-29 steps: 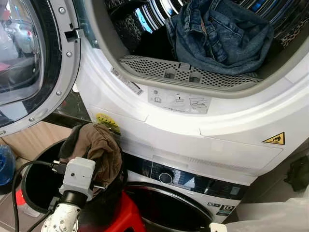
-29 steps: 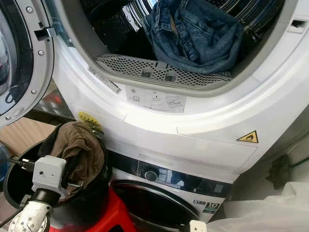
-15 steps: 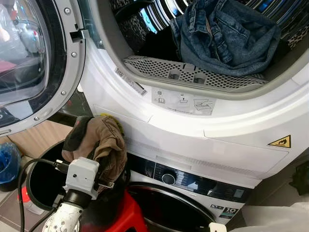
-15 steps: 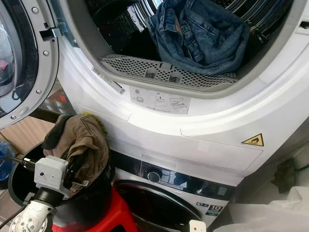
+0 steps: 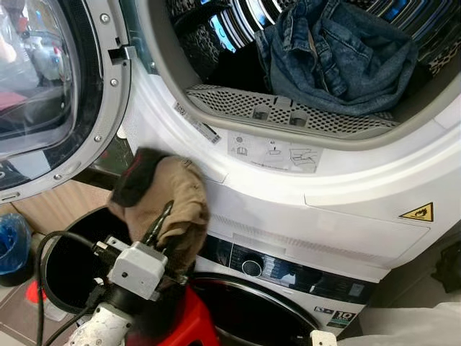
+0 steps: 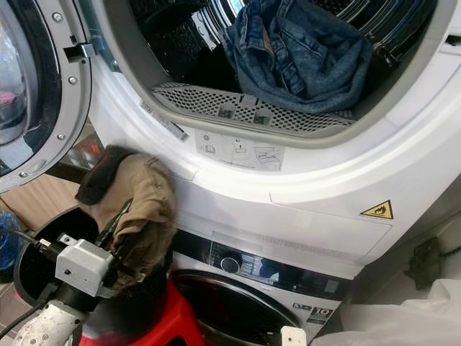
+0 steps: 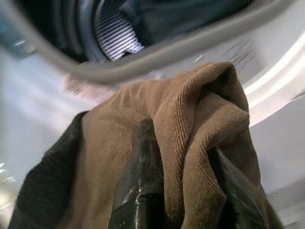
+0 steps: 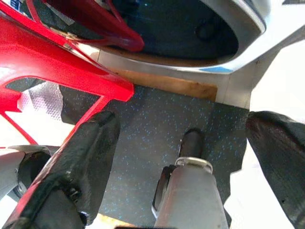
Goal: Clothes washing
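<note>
My left gripper (image 5: 164,216) is shut on a brown garment (image 5: 173,198) with a dark cuff, holding it up in front of the white upper machine, just below its open drum rim. In the left wrist view both black fingers (image 7: 140,181) pinch a fold of the brown cloth (image 7: 190,124). A blue denim garment (image 5: 338,50) lies in the upper drum (image 5: 216,29), resting on the perforated lint filter (image 5: 281,112). A black basket (image 5: 68,259) stands under the held garment. My right gripper (image 8: 183,157) hangs low with its fingers (image 8: 90,157) spread open above the dark floor.
The upper machine's round door (image 5: 50,94) is swung open to the left. A lower washer with a control dial (image 5: 252,267) sits beneath. A red stool (image 5: 194,324) stands by the basket; its red frame (image 8: 62,67) appears close to my right gripper. A small bin lined with a blue plastic bag is at far left.
My left gripper has lifted the brown garment up out of the black basket and toward the upper drum opening. The camera has shifted slightly.
</note>
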`<state>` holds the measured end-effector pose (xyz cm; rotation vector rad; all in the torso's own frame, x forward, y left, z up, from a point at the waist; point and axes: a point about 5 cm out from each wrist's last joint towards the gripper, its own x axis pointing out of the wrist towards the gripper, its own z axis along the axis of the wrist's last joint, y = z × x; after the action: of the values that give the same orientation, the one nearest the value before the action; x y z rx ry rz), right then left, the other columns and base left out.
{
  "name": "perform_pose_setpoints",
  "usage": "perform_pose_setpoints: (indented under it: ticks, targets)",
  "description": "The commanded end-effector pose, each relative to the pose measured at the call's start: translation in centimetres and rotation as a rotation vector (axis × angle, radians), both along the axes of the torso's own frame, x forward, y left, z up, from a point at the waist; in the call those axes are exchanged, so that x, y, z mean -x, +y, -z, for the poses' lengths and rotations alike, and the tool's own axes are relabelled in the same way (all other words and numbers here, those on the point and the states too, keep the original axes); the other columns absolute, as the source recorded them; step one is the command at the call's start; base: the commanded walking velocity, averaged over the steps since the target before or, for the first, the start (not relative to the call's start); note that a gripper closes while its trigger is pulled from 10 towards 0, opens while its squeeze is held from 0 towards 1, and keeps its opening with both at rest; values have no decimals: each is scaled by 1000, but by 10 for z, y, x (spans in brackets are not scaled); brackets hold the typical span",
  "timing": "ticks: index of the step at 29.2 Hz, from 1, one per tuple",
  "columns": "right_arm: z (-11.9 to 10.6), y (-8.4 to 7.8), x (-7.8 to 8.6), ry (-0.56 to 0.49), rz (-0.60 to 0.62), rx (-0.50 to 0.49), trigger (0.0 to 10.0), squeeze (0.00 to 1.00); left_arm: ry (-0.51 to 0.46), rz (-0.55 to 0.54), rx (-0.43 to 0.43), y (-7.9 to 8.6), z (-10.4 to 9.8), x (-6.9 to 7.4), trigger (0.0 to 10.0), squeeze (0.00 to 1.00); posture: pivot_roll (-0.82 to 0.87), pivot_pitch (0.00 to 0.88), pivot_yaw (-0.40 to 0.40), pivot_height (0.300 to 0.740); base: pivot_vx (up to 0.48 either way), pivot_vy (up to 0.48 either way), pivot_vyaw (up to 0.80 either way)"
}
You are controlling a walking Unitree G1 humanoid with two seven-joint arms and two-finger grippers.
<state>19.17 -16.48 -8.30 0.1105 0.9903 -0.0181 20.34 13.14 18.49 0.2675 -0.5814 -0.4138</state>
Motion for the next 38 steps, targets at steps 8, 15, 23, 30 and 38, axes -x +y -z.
perform_pose_setpoints:
  ticks: [8,15,23,30,38]
  targets:
    - [-3,1,-5,-15,2,-5,10000,0,-37,262,30,-27,-33,-5,0,0,102,5,24,740,0,0,0]
    - [-1,4,-2,-9,9,-14,10000,0,-68,344,-153,-41,-34,-10,0,0,106,0,31,740,0,0,0]
    - [-1,8,-3,-16,32,-26,10000,0,-233,297,-392,-41,-45,-24,0,0,96,1,51,740,0,0,0]
    - [-2,7,-4,-20,43,-25,10000,0,-330,339,-339,-53,-67,-27,0,0,96,0,60,740,0,0,0]
    - [-2,9,-6,-26,51,-30,10000,0,-468,381,-324,-62,-98,-30,0,0,105,0,70,740,0,0,0]
